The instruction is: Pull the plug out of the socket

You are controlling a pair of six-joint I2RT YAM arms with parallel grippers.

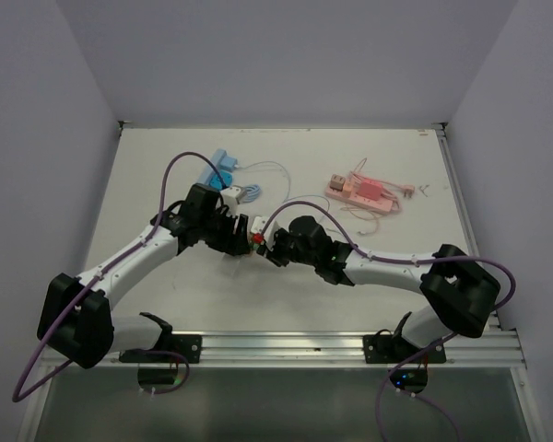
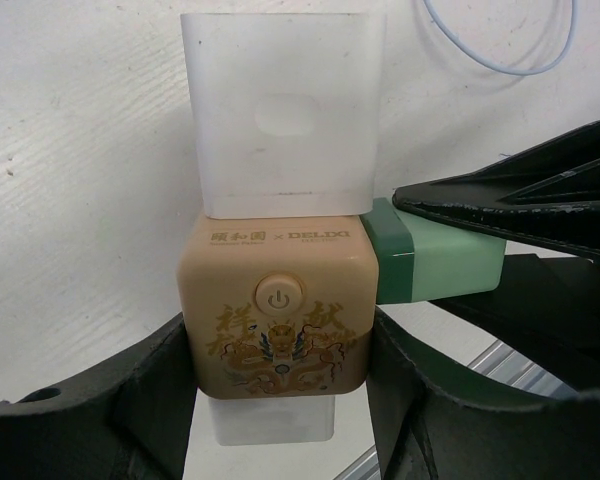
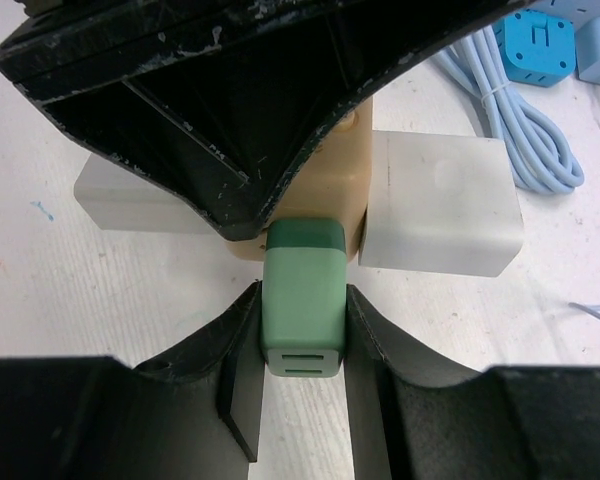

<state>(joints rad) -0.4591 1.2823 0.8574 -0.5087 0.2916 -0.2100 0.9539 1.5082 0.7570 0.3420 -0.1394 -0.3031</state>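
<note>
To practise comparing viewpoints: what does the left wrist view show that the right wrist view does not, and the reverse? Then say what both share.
Only the left wrist view shows the power button and gold print on the face of the beige socket cube, clamped by the left gripper. Only the right wrist view shows the slots in the end of the green plug, the right gripper closed on it, a blue socket block and a pale blue cable. Both show the green plug seated in the cube, with white adapters on two other sides.
</note>
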